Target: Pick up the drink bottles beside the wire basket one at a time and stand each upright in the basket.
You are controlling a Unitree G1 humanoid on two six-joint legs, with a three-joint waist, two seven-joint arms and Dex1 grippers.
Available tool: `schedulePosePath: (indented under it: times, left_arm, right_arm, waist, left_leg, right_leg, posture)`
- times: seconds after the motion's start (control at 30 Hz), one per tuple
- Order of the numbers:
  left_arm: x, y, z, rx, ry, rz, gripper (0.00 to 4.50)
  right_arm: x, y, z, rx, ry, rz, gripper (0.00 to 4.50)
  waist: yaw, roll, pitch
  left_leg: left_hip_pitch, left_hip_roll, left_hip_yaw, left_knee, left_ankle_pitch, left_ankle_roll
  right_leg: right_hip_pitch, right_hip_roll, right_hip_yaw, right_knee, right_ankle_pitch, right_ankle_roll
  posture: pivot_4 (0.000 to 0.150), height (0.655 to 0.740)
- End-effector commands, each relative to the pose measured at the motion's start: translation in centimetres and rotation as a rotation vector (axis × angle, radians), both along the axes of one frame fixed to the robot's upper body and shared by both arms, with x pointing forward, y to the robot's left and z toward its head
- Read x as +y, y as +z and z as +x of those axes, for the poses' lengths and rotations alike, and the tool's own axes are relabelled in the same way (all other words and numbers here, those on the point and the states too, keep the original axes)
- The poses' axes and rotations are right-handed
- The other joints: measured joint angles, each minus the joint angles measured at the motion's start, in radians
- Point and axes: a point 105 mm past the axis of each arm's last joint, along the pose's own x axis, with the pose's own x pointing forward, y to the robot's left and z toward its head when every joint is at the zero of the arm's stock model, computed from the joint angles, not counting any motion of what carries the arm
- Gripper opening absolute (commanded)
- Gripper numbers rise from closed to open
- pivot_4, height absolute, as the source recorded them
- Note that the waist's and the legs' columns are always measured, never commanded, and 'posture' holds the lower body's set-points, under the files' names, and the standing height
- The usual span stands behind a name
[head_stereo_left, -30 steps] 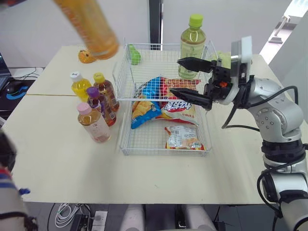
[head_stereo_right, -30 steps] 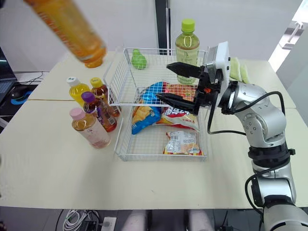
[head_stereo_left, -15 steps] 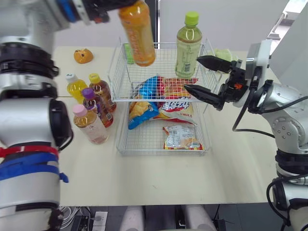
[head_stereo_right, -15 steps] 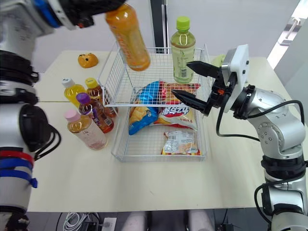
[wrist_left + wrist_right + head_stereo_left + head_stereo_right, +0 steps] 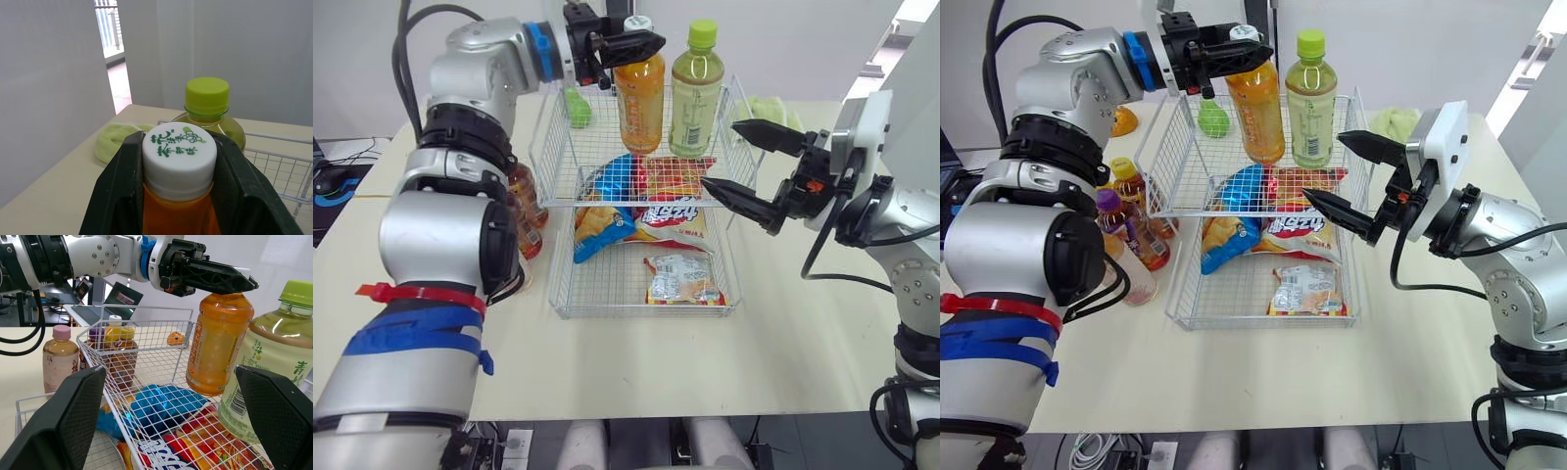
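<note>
My left gripper is shut on the white cap of an orange drink bottle. The bottle hangs upright inside the back of the wire basket, its base just above the snack bags. In the left wrist view both fingers clamp the cap. A green tea bottle stands upright right beside it. My right gripper is open over the basket's right side, holding nothing. Several more bottles stand left of the basket, partly hidden by my left arm.
Snack bags and a small packet lie on the basket floor. A green toy sits at the basket's back left corner. An orange toy lies behind the bottles, and a green cloth behind the basket's right side.
The left arm has swung the orange bottle from tilted above the basket's back left to upright and lower, beside the green tea bottle. The right gripper has drawn back slightly to the right.
</note>
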Motion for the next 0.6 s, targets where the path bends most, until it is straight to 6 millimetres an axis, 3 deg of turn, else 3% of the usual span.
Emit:
schedulePosePath:
  times: [0.03, 0.33, 0.6]
  left_arm:
    - [-0.8, 3.9, -1.5, -0.127, -0.027, -0.041, 1.36]
    - [-1.1, 3.4, -1.2, -0.111, -0.031, -0.05, 1.36]
    - [-1.5, 2.8, -1.3, -0.084, -0.064, -0.04, 3.92]
  right_arm:
    - [-0.5, 1.3, -1.0, -0.067, -0.018, 0.006, 4.5]
    - [-0.6, 1.4, -1.2, -0.065, -0.024, 0.005, 4.5]
    - [-0.5, 1.4, -1.3, -0.059, -0.016, 0.005, 4.5]
  waist:
    - [0.0, 0.0, 0.0]
    - [0.001, 0.0, 0.0]
    - [0.001, 0.0, 0.0]
  left_leg:
    - [0.0, 0.0, 0.0, 0.0, 0.0, 0.0]
    - [0.0, 0.0, 0.0, 0.0, 0.0, 0.0]
    - [0.0, 0.0, 0.0, 0.0, 0.0, 0.0]
  right_leg:
    - [0.0, 0.0, 0.0, 0.0, 0.0, 0.0]
    - [0.0, 0.0, 0.0, 0.0, 0.0, 0.0]
    - [0.001, 0.0, 0.0, 0.001, 0.0, 0.0]
  posture:
    - [0.15, 0.74]
    - [0.15, 0.74]
    - [0.15, 0.74]
